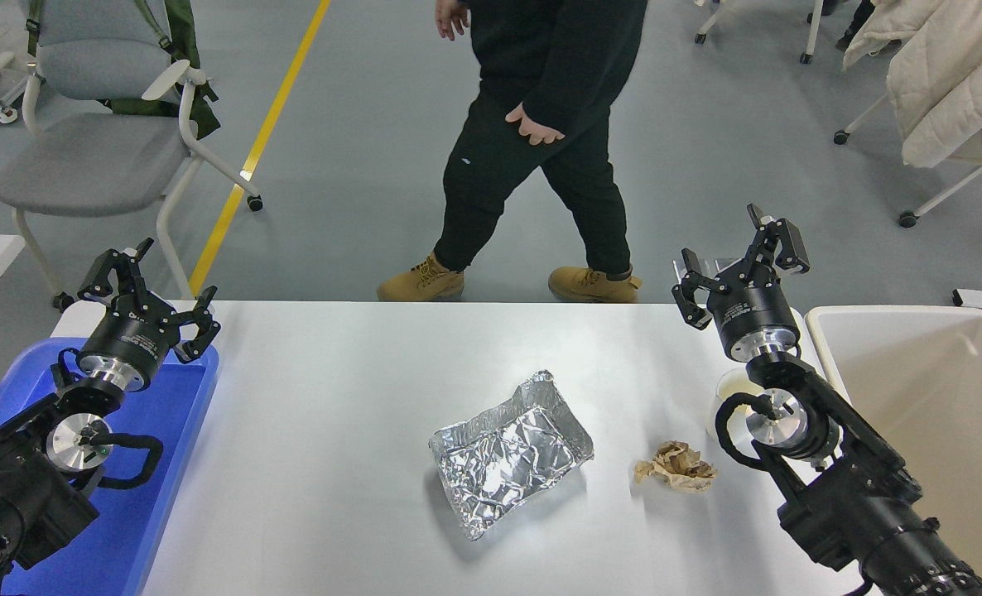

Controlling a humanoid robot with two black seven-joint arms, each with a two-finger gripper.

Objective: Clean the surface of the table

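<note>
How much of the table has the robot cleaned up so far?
Nothing looks cleaned yet. The crumpled foil tray, the brown paper ball and a white cup half hidden behind the right arm all sit on the table surface. The beige bin looks empty. Nothing is in hand: the right pincer is open above the far edge, the left pincer open over the blue tray. All three pieces are left.
</note>
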